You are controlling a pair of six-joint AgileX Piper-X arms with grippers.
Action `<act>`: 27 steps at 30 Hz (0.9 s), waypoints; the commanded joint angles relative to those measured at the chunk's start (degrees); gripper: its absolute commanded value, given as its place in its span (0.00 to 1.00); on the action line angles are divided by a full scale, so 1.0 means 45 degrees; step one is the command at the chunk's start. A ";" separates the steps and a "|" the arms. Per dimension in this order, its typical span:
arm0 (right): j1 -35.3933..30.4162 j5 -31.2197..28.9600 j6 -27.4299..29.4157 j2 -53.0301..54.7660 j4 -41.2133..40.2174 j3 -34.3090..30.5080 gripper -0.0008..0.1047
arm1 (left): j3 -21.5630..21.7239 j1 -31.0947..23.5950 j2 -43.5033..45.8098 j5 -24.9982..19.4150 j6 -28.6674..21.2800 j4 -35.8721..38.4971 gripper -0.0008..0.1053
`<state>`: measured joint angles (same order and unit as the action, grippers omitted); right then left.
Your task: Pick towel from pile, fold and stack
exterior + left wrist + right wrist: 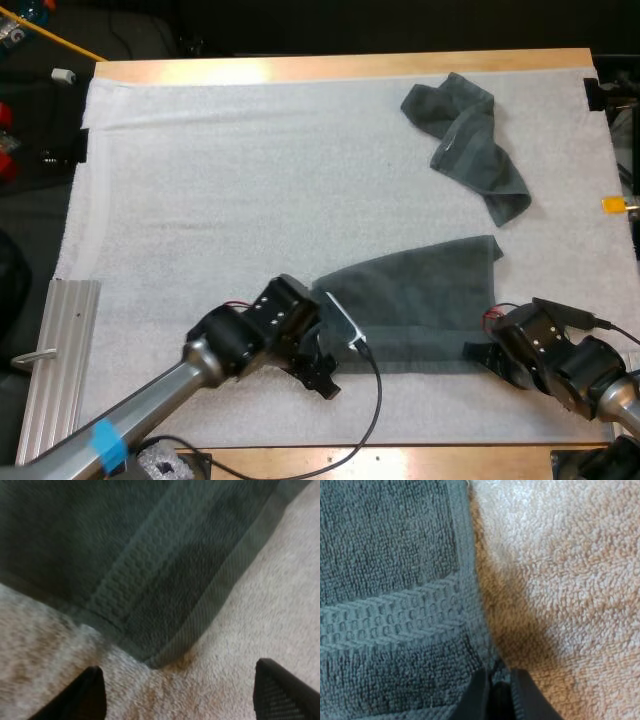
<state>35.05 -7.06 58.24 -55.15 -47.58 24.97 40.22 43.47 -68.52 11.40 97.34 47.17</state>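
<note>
Flat towel (420,300), long axis running left-right

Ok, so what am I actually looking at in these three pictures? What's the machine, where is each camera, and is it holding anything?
This is a robot with two arms working at a wooden table covered by a white mat. The wide picture comes from a camera behind the arms, looking forward and down. The two close-ups come from small cameras that ride on each arm's wrist and look past its black fingers.

Two dark grey-green towels lie on the mat. A crumpled towel is at the far right, and a spread towel lies nearer the arms.

The left tool is open. Its fingers stand apart over the mat at the spread towel's near left corner. The right tool is shut on that towel's near right corner, pinching the edge.
</note>
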 commanded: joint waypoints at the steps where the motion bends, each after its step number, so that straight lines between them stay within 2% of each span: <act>1: -0.0043 -0.0089 0.0115 0.0132 -0.0181 0.0092 0.01 | 0.0030 0.0080 -0.0438 -0.0201 0.0085 -0.0170 0.58; 8: -0.0043 -0.0089 0.0115 0.0132 -0.0181 0.0092 0.01 | 0.0030 0.0077 -0.2734 -0.0321 0.0113 -0.1220 0.58; 16: -0.0043 -0.0089 0.0115 0.0132 -0.0181 0.0092 0.01 | 0.0030 0.0077 -0.3817 -0.0321 0.0113 -0.1794 0.57; 18: -0.0043 -0.0089 0.0115 0.0132 -0.0181 0.0092 0.01 | 0.0030 0.0077 -0.3890 -0.0321 0.0113 -0.1794 0.51; 23: -0.0043 -0.0089 0.0115 0.0132 -0.0181 0.0092 0.01 | 0.0030 0.0077 -0.3890 -0.0321 0.0395 -0.1559 0.22; 25: -0.0043 -0.0089 0.0115 0.0132 -0.0181 0.0092 0.01 | 0.0030 0.0077 -0.3890 -0.0321 0.0397 -0.1386 0.16; 26: -0.0043 -0.0089 0.0115 0.0132 -0.0159 0.0092 0.01 | 0.0030 0.0077 -0.3890 -0.0321 0.0396 -0.1147 0.09; 27: -0.0043 -0.0089 0.0115 0.0132 -0.0152 0.0092 0.01 | 0.0030 0.0077 -0.3890 -0.0321 0.0396 -0.1081 0.06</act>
<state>35.05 -7.06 58.24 -55.15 -47.58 24.97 40.36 43.67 -85.54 9.83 98.57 40.94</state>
